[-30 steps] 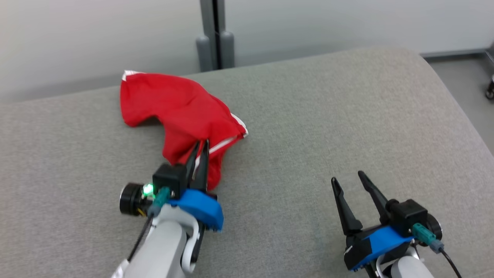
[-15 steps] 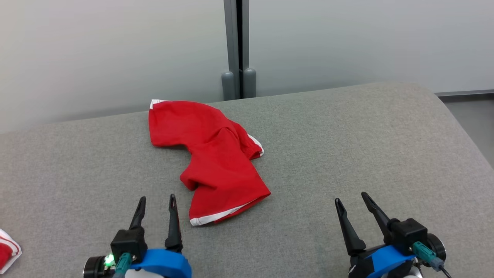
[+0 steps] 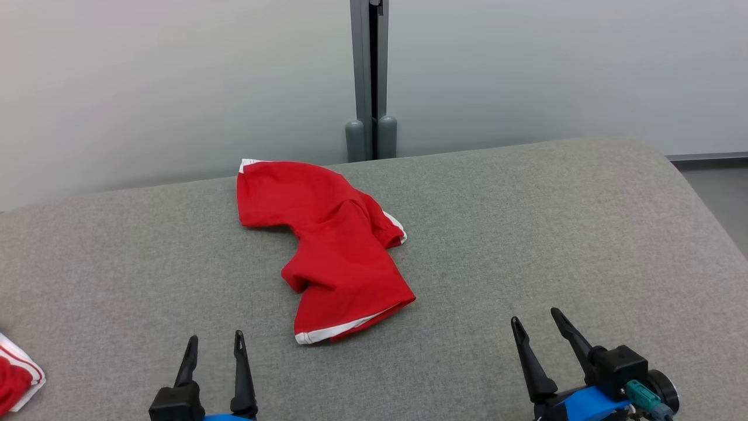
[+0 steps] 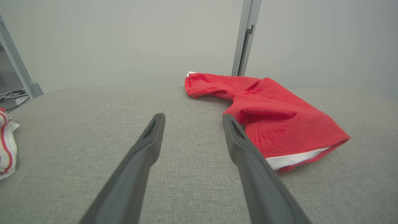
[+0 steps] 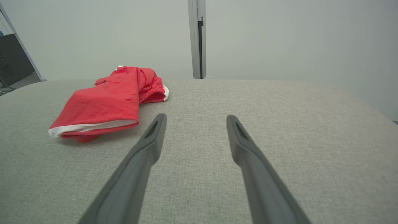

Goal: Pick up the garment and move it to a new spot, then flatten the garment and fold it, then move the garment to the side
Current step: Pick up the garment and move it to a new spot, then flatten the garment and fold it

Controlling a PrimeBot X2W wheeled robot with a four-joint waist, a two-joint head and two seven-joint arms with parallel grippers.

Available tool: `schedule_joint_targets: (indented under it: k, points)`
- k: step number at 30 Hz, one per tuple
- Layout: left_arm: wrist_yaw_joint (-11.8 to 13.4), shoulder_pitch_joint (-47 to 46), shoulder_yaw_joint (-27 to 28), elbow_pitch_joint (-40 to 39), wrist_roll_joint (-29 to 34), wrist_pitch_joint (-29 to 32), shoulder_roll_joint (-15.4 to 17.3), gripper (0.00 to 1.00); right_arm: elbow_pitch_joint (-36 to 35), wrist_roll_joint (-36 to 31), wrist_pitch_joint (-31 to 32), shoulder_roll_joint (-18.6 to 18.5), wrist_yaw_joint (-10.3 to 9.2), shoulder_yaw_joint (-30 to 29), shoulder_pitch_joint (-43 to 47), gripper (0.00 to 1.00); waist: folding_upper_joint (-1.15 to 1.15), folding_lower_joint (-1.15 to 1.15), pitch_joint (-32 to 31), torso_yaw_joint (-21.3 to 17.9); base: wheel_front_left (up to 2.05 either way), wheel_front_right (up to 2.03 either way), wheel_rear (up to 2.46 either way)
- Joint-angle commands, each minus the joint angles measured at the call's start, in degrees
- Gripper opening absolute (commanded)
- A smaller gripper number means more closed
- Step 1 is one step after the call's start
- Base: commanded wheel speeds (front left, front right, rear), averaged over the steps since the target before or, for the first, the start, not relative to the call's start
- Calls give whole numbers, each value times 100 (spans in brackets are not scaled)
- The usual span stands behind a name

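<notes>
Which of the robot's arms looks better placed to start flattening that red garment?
Left, likely: the left end effector, open, sits close beside the red garment; the right end effector stands farther away.

**Both grippers spread, low in the head view**

The left gripper (image 3: 215, 338) sits at the lower left of the head view. Its two dark fingers (image 3: 239, 368) point up the view, almost parallel, with a clear gap between them. Its black block (image 3: 175, 406) is cut by the bottom edge. In the left wrist view the same fingers rise from the bottom edge with their tips well apart.

The right gripper (image 3: 534, 317) sits at the lower right. Its fingers lean a little to the left and are also spread. Behind them are a blue housing (image 3: 584, 402), a black camera box (image 3: 619, 361) and a green plug (image 3: 640, 390). In the right wrist view its fingers stand just as wide.
</notes>
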Motion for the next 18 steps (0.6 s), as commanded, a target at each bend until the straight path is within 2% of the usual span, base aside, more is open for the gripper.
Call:
schedule_joint_targets:
  k: [1,8,18]
  points:
    - [-5,67,-32,-25,34,-17,-4,100,14,-29,-4,-7,1,3,44,100,1,0,8,-4,0,0,0]
    - [-181,-109,-266,175,-121,-18,-4,100,-34,-10,-4,-5,1,0,-16,100,1,0,112,-5,0,0,0]
    - [-482,-700,-760,871,-526,-18,-1,100,-125,89,-4,-124,1,101,-275,100,1,0,696,-288,0,0,0]
